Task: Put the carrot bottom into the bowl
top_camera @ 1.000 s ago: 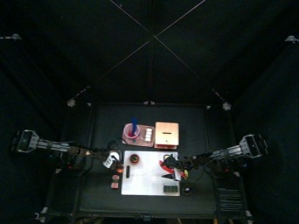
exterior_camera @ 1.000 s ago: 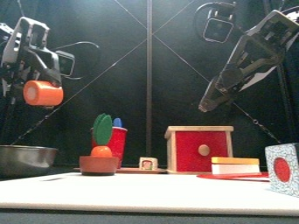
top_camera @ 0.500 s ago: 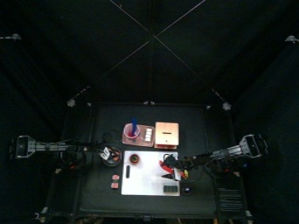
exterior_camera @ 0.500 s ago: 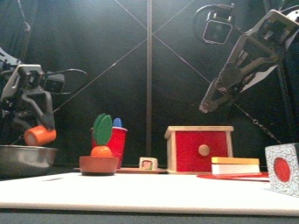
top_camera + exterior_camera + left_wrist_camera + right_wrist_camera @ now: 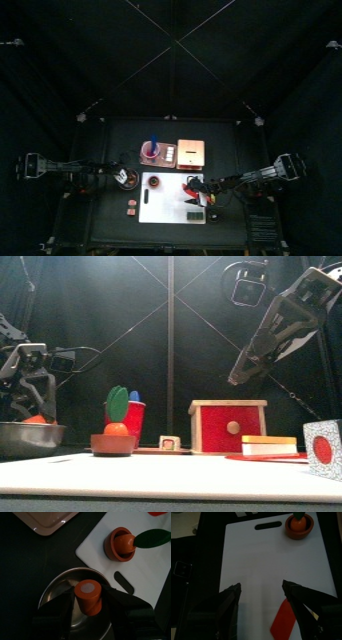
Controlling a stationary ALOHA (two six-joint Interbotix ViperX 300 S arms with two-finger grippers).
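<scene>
The carrot bottom [image 5: 89,596], a stubby orange chunk, sits between my left gripper's jaws just inside the metal bowl [image 5: 59,588]. In the front view the left gripper [image 5: 27,381] hangs low over the bowl [image 5: 24,438] at the far left, and only the chunk's top [image 5: 36,418] shows above the rim. In the top view the left gripper [image 5: 115,178] is left of the white board [image 5: 171,207]. My right gripper [image 5: 263,599] is open and empty above the board [image 5: 271,562]; it hangs high at the right in the front view [image 5: 238,376].
An orange carrot top with a green leaf [image 5: 121,543] stands on the board's corner [image 5: 115,434]. A red slice [image 5: 284,623] lies on the board. A red cup [image 5: 130,414], red box [image 5: 225,426], small cube [image 5: 168,442] and pink tray [image 5: 158,152] stand behind.
My left gripper has come down from high at the left with the orange chunk, down to the bowl. The right arm has not moved.
</scene>
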